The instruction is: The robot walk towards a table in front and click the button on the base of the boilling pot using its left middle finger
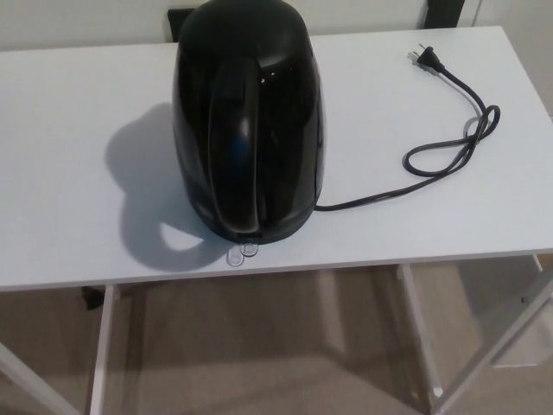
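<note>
A glossy black boiling pot (249, 121) stands on the white table (78, 173), its handle (235, 147) facing me. At the foot of the handle, a small clear switch lever (243, 252) sticks out from the base toward the table's front edge. No part of either hand or arm shows in the head view.
The pot's black power cord (449, 147) loops across the right half of the table, its plug (427, 57) lying unplugged near the back right. White table legs (102, 346) and beige floor show below the front edge.
</note>
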{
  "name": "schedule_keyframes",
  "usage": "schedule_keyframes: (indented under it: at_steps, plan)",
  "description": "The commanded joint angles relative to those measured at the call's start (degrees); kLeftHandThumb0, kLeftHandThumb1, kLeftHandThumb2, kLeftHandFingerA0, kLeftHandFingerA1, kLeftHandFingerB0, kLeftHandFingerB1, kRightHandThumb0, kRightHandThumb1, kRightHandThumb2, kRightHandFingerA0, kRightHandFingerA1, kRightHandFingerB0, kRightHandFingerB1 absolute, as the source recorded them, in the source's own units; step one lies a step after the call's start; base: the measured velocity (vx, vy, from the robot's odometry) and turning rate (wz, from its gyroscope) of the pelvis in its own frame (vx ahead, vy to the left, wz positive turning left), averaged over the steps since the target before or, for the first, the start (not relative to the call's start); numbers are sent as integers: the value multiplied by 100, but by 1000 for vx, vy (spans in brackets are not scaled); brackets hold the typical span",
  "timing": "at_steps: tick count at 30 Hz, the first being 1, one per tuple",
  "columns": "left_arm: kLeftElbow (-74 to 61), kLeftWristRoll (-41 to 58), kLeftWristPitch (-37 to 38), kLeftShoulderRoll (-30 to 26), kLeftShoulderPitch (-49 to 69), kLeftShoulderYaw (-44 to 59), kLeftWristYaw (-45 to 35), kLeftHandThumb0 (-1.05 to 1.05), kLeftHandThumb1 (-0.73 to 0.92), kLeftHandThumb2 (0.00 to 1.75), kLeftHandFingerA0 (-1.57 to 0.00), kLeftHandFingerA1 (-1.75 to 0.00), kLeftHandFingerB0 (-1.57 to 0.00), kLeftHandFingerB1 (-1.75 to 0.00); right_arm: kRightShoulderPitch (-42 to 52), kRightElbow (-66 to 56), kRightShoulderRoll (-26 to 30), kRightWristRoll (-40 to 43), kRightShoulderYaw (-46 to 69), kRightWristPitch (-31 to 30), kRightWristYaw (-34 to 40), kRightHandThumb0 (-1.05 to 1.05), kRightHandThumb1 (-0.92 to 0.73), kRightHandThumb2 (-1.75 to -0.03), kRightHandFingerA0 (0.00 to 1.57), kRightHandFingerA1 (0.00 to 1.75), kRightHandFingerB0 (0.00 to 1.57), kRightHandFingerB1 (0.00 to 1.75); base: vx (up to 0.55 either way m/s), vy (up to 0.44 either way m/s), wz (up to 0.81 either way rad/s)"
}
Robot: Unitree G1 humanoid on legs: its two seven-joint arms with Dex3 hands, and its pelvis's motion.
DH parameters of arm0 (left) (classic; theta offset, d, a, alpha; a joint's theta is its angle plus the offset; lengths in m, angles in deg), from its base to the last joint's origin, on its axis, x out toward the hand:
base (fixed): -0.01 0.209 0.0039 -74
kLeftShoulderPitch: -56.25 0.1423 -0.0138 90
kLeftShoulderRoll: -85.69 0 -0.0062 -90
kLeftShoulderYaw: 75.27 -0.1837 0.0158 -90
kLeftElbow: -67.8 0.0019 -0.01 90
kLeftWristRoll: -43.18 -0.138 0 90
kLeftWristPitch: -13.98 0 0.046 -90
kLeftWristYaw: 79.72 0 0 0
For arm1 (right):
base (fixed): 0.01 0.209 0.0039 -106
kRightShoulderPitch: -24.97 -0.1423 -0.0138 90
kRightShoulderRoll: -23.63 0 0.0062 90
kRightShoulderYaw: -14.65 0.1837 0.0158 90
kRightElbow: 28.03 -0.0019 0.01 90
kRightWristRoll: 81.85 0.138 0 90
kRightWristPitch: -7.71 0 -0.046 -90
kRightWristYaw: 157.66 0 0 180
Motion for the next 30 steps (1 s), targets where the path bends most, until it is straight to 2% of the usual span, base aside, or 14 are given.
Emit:
schedule_keyframes:
  at_steps: [1,2,6,9,14,20,21,22,26,27,30]
  plan:
    - [-1643,-2850,2053,-655,718,-1221,1909,-71,44,78,-25,-43,-19,-40,-26,1,87,-53,-16,-76,34,-10,-72,-60,50,51,35,39,0,0,0]
    - [-2090,-3289,2188,-756,882,-1347,2217,-71,56,58,-27,-30,-21,-29,-25,13,85,-47,-18,-56,24,-10,-72,-60,48,50,35,39,0,0,0]
    - [-3217,-4134,2445,-943,1249,-1533,2749,-76,57,60,-20,-28,-15,-30,-15,-22,94,-51,-22,-98,32,-11,-72,-61,49,51,34,39,0,0,0]
    - [-4066,-4649,2634,-1060,1441,-1578,2976,-76,61,60,-21,-29,-16,-29,-13,-61,105,-68,-35,-98,46,-10,-72,-61,49,50,35,39,0,0,0]
    - [-5072,-4899,2785,-1107,1455,-1538,2785,-79,63,62,-22,-29,-19,-31,-42,-6,134,-47,-53,-11,-16,-10,-72,-61,49,53,34,40,0,0,0]
    - [-5531,-5226,2661,-1197,1061,-1671,2777,-77,68,62,-24,-29,-23,-31,-19,-65,165,-135,-107,-10,31,-8,-73,-60,51,54,35,39,0,0,0]
    - [-5478,-5421,2640,-1213,775,-1785,2916,-79,73,62,-25,-30,-23,-32,-24,-47,186,-171,-132,15,28,-8,-55,-93,48,65,23,51,0,0,0]
    - [-5492,-5464,2609,-1225,705,-1822,2930,-78,72,62,-25,-30,-23,-32,-45,-27,181,-136,-123,5,9,-7,-55,-93,47,65,23,51,0,0,0]
    - [-5482,-5765,2479,-1316,189,-2056,2960,-79,70,63,-22,-29,-19,-32,-135,-27,169,-57,-90,-104,9,-7,-54,-93,48,65,24,51,0,0,0]
    - [-5463,-5803,2468,-1331,91,-2106,2967,-79,69,63,-23,-29,-19,-32,-144,-33,162,-25,-77,-118,-6,-9,-73,-61,49,53,35,40,0,0,0]
    - [-5330,-5980,2428,-1412,-212,-2273,3119,-78,75,63,-24,-29,-20,-32,-143,-96,171,-20,-85,-180,-18,-10,-73,-61,49,50,35,40,0,0,0]
